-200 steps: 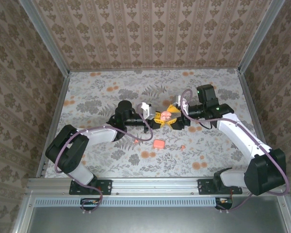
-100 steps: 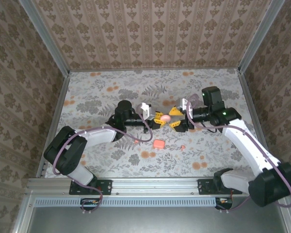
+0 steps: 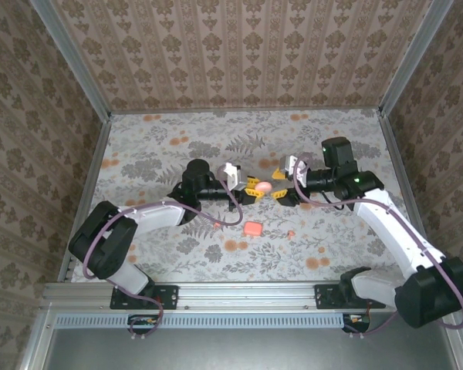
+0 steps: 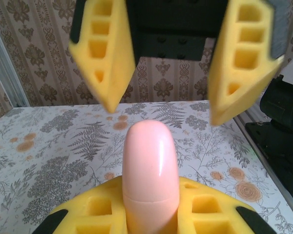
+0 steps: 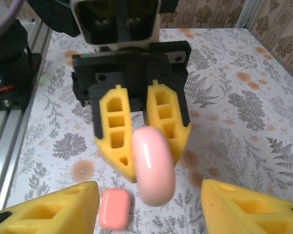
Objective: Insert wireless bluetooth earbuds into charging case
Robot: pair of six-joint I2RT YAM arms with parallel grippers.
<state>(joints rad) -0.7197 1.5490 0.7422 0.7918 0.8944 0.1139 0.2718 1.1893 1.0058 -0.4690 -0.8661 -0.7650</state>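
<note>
Your charging case [image 3: 252, 228] lay flat and loose on the table [image 3: 147, 154], on the near side of the left gripper's tips. Neither set of jaws touched it. One earbud [image 3: 291, 233], a tiny coral nub, sat on the cloth to its right, apart from it. The case was a smooth salmon rounded square, brighter than the dull orange blotches printed among the grey ferns and flowers.

Farther back, your left gripper [image 3: 255, 188] was clamped on a pale pink piece [image 3: 265, 186], which stuck out rightward from its tips. I could not tell whether that piece belonged to the case. Your right gripper [image 3: 278, 183] faced it from the right with its jaws spread, one tip on either side of the piece's free end and neither touching it.

The left wrist camera gave you detail too small for the overhead view. The pink piece [image 4: 150, 165] was glossy and round-nosed, with a thin seam across it just below the top edges of the gripping fingers [image 4: 205, 214]. Those fingers were yellow wedges with rectangular cut-outs. Beyond the piece, the right gripper's fingers [image 4: 105, 53] hung well apart.

The right wrist camera showed the piece [image 5: 154, 165] edge-on as a narrow oval pinched between the left gripper's fingers [image 5: 115, 131]. It also showed the case [image 5: 115, 208] on the cloth below, beside the right gripper's own left-hand fingertip.
</note>
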